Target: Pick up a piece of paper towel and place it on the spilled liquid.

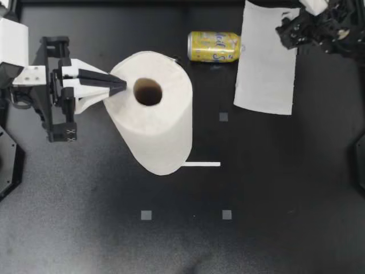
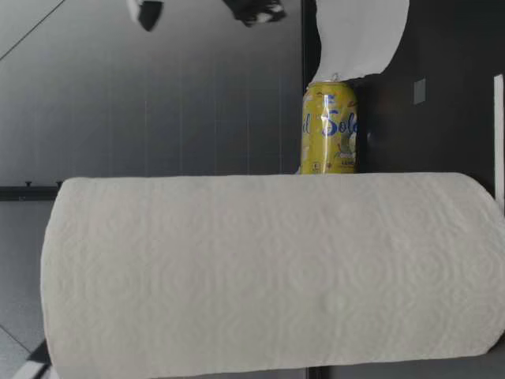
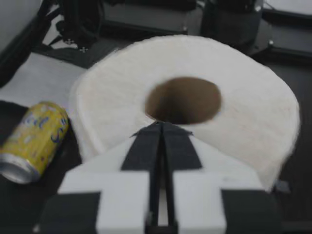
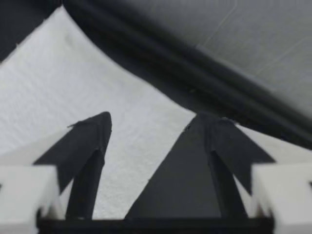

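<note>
Paper towel sheet (image 1: 265, 68), already torn free, is spread on the dark table (image 1: 274, 188) with its long axis running from 12 to 6 o'clock in the top view. Its 12 o'clock end is tucked under my right gripper (image 1: 288, 33). From that gripper the bulk of the sheet stretches away toward 7 o'clock. The right wrist view shows the fingers (image 4: 90, 146) standing apart with the white sheet between and beyond them, so nothing is clamped. I cannot tell whether the far end of the sheet is lifted or flat. My right arm is plainly the nearer one. My left gripper (image 1: 118, 85) is well apart at 9 o'clock, its fingers pressed together, with the tips on top of the upright roll (image 1: 162, 131) at the rim of the cardboard core. The only container is a yellow can (image 1: 215, 47), tipped on its side with its axis from 9 to 3 o'clock. It sits just beside the sheet's 9 o'clock edge, and its contents are hidden. No puddle can be made out on the dark surface. Any spill is probably by the can, so the coming move is likely a pinch and a short drag toward 9 o'clock.
</note>
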You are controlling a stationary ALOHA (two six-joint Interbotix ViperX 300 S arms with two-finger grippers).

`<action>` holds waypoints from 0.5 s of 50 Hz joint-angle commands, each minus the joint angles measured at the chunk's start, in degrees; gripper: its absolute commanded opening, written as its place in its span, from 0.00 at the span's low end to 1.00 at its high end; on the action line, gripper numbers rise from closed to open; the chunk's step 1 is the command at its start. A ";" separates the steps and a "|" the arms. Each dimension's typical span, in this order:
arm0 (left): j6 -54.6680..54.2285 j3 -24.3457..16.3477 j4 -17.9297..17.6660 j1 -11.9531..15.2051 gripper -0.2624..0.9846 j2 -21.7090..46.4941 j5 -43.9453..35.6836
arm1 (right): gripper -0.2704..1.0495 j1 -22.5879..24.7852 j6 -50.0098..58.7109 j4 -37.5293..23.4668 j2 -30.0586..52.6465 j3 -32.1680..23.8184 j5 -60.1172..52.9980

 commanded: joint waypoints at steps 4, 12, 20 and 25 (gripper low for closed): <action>0.09 -1.49 -0.09 0.18 0.27 -2.55 -3.69 | 0.73 2.55 -4.39 3.34 -9.23 -0.88 -3.25; 0.18 -1.23 0.00 -0.79 0.27 -5.19 -6.42 | 0.72 9.49 -6.15 5.27 -21.09 -1.67 -10.28; 0.35 -0.26 0.97 -3.43 0.27 -7.03 -9.05 | 0.66 17.14 -5.71 5.54 -32.17 -0.97 -20.65; 0.35 0.79 1.85 -3.69 0.27 -7.73 -10.02 | 0.59 20.48 -4.66 5.98 -38.14 -0.18 -27.51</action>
